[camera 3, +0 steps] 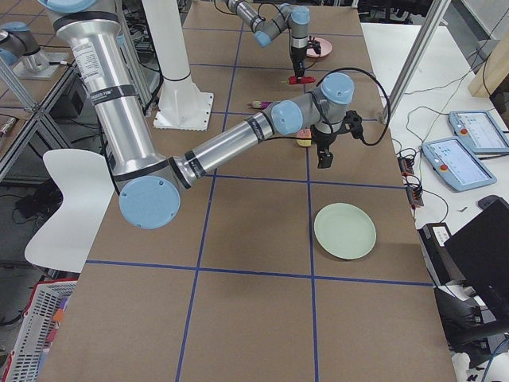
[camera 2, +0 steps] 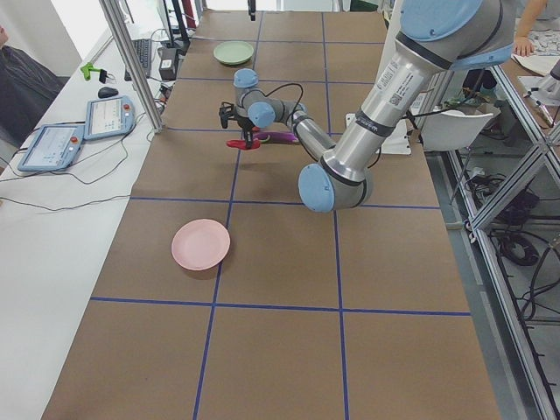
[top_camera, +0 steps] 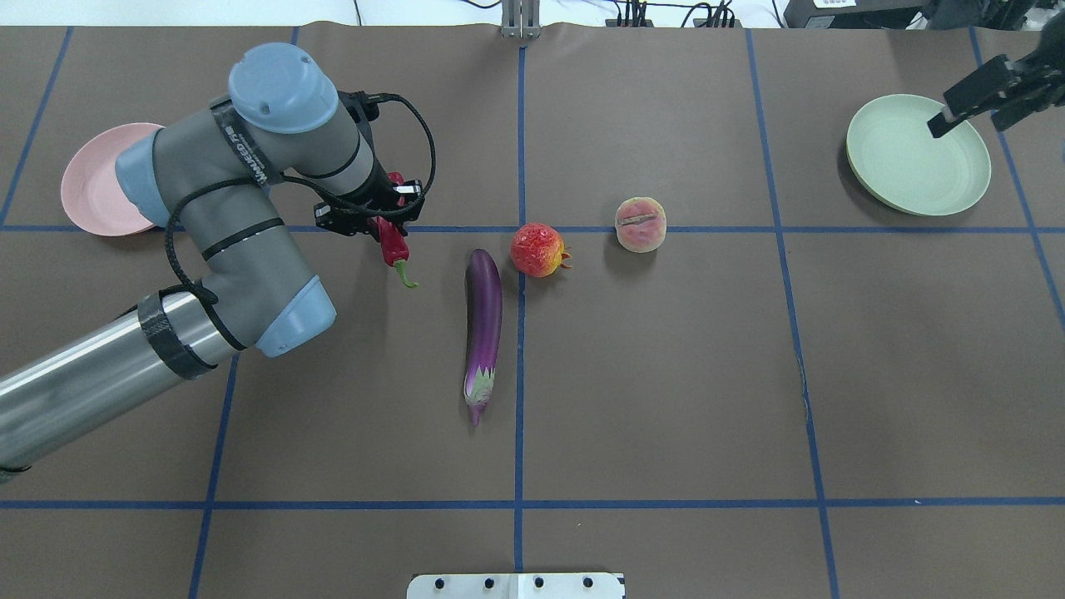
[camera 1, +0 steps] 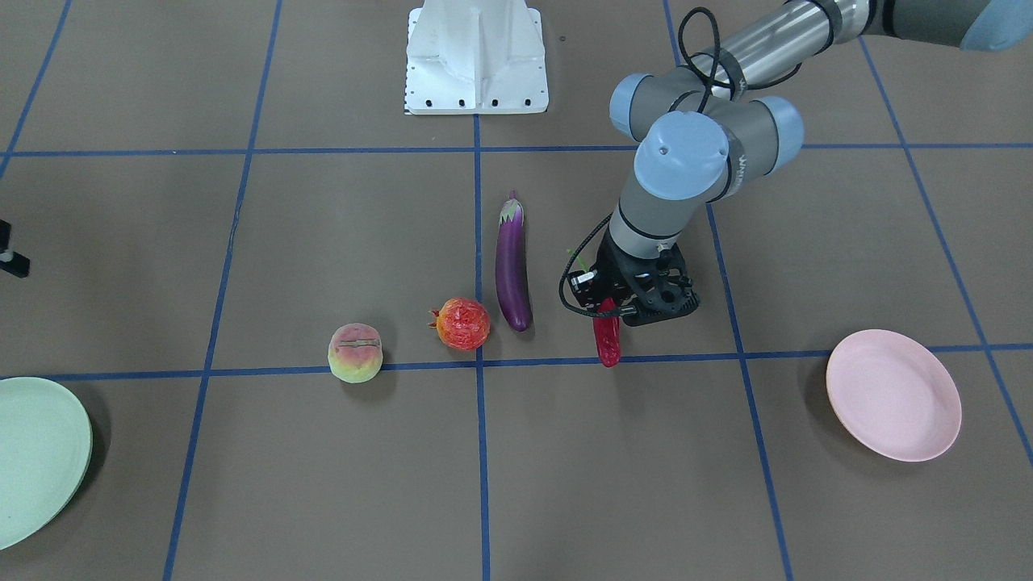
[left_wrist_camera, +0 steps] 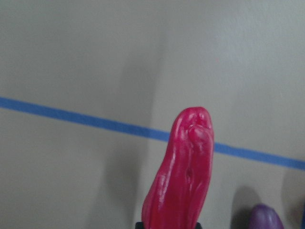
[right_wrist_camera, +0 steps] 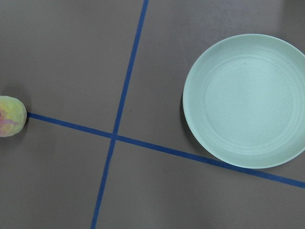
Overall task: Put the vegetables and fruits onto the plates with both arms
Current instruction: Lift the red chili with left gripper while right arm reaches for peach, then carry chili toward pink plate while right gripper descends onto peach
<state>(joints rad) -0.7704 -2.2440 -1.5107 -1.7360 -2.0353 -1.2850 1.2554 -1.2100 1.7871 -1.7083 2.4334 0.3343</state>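
Note:
My left gripper [camera 1: 615, 309] is shut on the dark-red chili [camera 1: 607, 343] and holds it just above the table, right of the purple eggplant [camera 1: 512, 266] in the front view. The chili [left_wrist_camera: 183, 171] shows in the lower middle of the left wrist view. The pomegranate [camera 1: 462, 323] and peach [camera 1: 355, 353] lie beside the eggplant. The pink plate [camera 1: 893, 395] sits apart from the chili, on my left side. My right gripper [top_camera: 965, 125] hovers over the mint green plate [top_camera: 907, 166]; it is empty and looks open. The right wrist view shows that plate [right_wrist_camera: 245, 100] and the peach's edge [right_wrist_camera: 10, 116].
The white base block [camera 1: 476, 56] stands at the table's robot-side edge. Blue tape lines cross the brown table. Tablets and cables lie on the white side bench [camera 2: 52, 144] beyond the table.

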